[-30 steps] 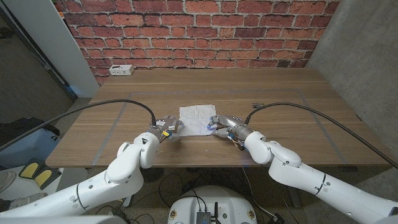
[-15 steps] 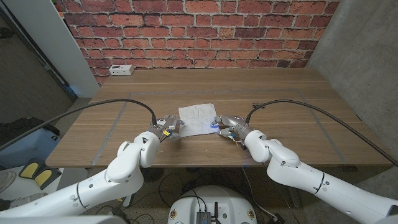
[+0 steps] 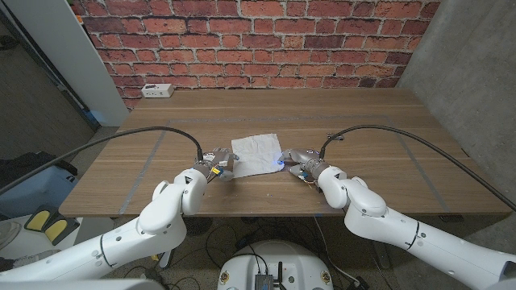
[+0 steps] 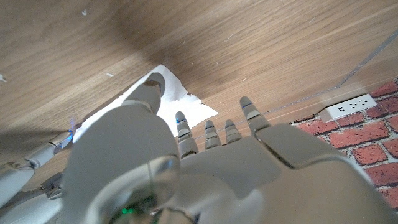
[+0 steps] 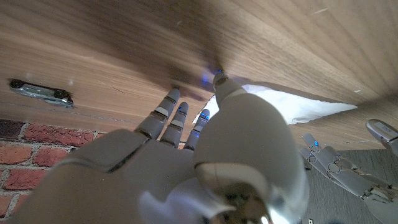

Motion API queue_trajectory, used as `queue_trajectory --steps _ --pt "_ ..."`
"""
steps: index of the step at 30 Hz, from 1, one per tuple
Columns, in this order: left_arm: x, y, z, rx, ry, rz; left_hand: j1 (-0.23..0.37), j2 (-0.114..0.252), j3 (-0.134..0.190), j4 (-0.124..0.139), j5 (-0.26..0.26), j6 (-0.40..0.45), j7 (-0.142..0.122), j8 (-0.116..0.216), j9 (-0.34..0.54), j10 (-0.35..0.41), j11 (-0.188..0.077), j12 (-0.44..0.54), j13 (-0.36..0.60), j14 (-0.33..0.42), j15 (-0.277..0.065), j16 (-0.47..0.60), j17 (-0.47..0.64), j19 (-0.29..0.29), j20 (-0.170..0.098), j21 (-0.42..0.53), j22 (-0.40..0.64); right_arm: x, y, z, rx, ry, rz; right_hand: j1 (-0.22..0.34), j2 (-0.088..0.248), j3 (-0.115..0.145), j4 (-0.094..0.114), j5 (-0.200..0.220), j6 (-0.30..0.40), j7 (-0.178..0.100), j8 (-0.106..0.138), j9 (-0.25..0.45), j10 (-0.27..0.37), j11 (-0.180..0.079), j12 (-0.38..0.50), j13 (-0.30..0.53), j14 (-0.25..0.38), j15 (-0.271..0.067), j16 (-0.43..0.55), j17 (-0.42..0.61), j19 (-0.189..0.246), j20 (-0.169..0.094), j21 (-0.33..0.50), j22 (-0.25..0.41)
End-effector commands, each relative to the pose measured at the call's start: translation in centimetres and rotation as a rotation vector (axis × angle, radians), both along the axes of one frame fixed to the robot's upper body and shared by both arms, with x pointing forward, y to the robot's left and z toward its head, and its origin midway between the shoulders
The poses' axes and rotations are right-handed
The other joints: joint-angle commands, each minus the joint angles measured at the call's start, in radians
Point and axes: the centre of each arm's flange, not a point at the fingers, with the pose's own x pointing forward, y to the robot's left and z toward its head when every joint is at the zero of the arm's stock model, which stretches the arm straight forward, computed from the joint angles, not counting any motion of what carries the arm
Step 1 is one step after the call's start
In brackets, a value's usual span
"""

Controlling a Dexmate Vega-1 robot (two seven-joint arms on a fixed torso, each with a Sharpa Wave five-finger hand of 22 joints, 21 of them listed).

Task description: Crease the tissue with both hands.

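Note:
A white tissue (image 3: pixel 255 155) lies spread on the wooden table, near its front middle. My left hand (image 3: pixel 215 162) sits at the tissue's left edge with its fingers apart and its fingertips (image 3: pixel 229 160) against the paper. At the tissue's near right corner my right hand (image 3: pixel 295 159) is spread too, a blue light at its tip. In the left wrist view the left hand (image 4: pixel 186 168) reaches over the tissue (image 4: pixel 189 104). The right wrist view shows the right hand (image 5: pixel 205 149) beside the tissue (image 5: pixel 292 103). Neither hand grips anything.
A white power strip (image 3: pixel 156 90) lies at the table's far left edge by the brick wall; it is also in the left wrist view (image 4: pixel 351 107). Tape lines (image 3: pixel 150 153) mark a rectangle on the wood. Black cables (image 3: pixel 379 137) arc over both arms.
My right hand has moved slightly outward, to the right; my left hand has barely moved. The tissue itself has barely shifted.

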Motion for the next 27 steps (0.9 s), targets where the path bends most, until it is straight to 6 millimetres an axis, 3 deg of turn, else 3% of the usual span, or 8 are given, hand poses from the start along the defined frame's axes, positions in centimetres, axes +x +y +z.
queue_trajectory --steps 1,8,12,14,16,18,22,27 --pt "0.4 0.2 0.3 -0.006 0.006 0.001 -0.004 -0.006 -0.008 0.003 0.003 -0.004 0.005 0.005 0.002 -0.013 0.002 0.002 0.003 -0.009 -0.002 0.002 0.002 -0.004 0.005 -0.002 0.005 0.8 0.1 -0.2 0.042 0.004 0.068 -0.030 -0.034 -0.022 0.024 -0.006 0.076 0.002 0.024 0.002 0.034 0.002 0.014 0.002 0.028 -0.104 0.013 0.003 0.019 0.009 0.004 0.002" --pt "0.4 0.4 0.3 -0.016 0.008 0.000 -0.006 -0.005 -0.013 0.005 0.003 -0.010 0.006 0.005 0.002 -0.013 0.007 0.003 0.003 -0.010 -0.001 0.002 0.002 -0.004 0.006 -0.003 0.005 1.3 1.1 -0.6 0.043 0.036 0.119 -0.043 -0.041 -0.032 0.029 -0.004 0.084 0.000 0.023 0.001 0.033 0.012 0.013 0.002 0.029 -0.101 0.013 0.003 0.020 0.011 0.004 0.002" --pt "0.5 0.5 0.3 -0.020 0.009 -0.004 -0.008 -0.004 -0.015 0.006 0.004 -0.011 0.005 0.006 0.002 -0.014 0.005 0.003 0.003 -0.011 -0.002 0.002 0.002 -0.004 0.006 -0.004 0.005 1.6 1.5 -0.7 0.046 0.033 0.137 -0.067 -0.049 -0.050 0.040 0.006 0.143 0.015 0.035 0.000 0.058 0.014 0.019 0.002 0.034 -0.099 0.016 0.003 0.021 0.012 0.003 0.002" --pt "0.5 0.6 0.3 -0.022 0.010 -0.004 -0.008 -0.004 -0.017 0.007 0.004 -0.012 0.006 0.006 0.002 -0.013 0.004 0.003 0.003 -0.011 -0.002 0.002 0.002 -0.003 0.005 -0.004 0.005 1.6 1.6 -0.8 0.053 0.014 0.151 -0.089 -0.054 -0.068 0.049 0.013 0.214 0.062 0.051 0.000 0.081 0.016 0.024 0.001 0.043 -0.103 0.020 0.004 0.024 0.013 0.004 0.002" --pt "0.5 0.6 0.3 -0.022 0.012 -0.003 -0.009 -0.003 -0.018 0.007 0.004 -0.012 0.006 0.007 0.002 -0.014 0.004 0.003 0.003 -0.011 -0.002 0.002 0.002 -0.003 0.006 -0.004 0.005 1.6 1.7 -0.8 0.062 -0.010 0.159 -0.105 -0.057 -0.080 0.056 0.017 0.252 0.075 0.057 0.000 0.105 0.012 0.029 0.001 0.060 -0.113 0.027 0.005 0.026 0.009 0.004 0.002" --pt "0.5 0.6 0.3 -0.024 0.014 -0.003 -0.009 -0.003 -0.019 0.007 0.004 -0.012 0.006 0.007 0.002 -0.015 0.004 0.003 0.003 -0.011 -0.002 0.002 0.002 -0.003 0.005 -0.004 0.005 1.6 1.7 -1.0 0.079 -0.031 0.167 -0.120 -0.050 -0.094 0.063 0.024 0.347 0.117 0.079 0.003 0.135 0.009 0.033 0.001 0.075 -0.120 0.035 0.007 0.033 0.003 0.006 0.003" --pt "0.5 0.6 0.2 -0.022 0.014 -0.003 -0.010 -0.002 -0.021 0.008 0.004 -0.012 0.006 0.007 0.002 -0.016 0.004 0.003 0.003 -0.011 -0.002 0.002 0.002 -0.003 0.005 -0.005 0.005 1.6 1.8 -1.0 0.085 -0.048 0.175 -0.142 -0.042 -0.111 0.074 0.027 0.420 0.148 0.094 0.006 0.174 0.000 0.040 0.001 0.088 -0.137 0.043 0.011 0.030 -0.009 0.004 0.003" --pt "0.5 0.5 0.2 -0.016 0.016 -0.006 -0.011 -0.001 -0.023 0.009 0.004 -0.013 0.007 0.008 0.002 -0.016 0.005 0.004 0.003 -0.011 -0.001 0.002 0.002 -0.003 0.006 -0.005 0.005 1.6 1.8 -1.1 0.105 -0.068 0.183 -0.164 -0.031 -0.123 0.088 0.028 0.453 0.157 0.096 0.007 0.201 0.003 0.044 0.001 0.104 -0.146 0.053 0.017 0.031 -0.020 0.004 0.004"
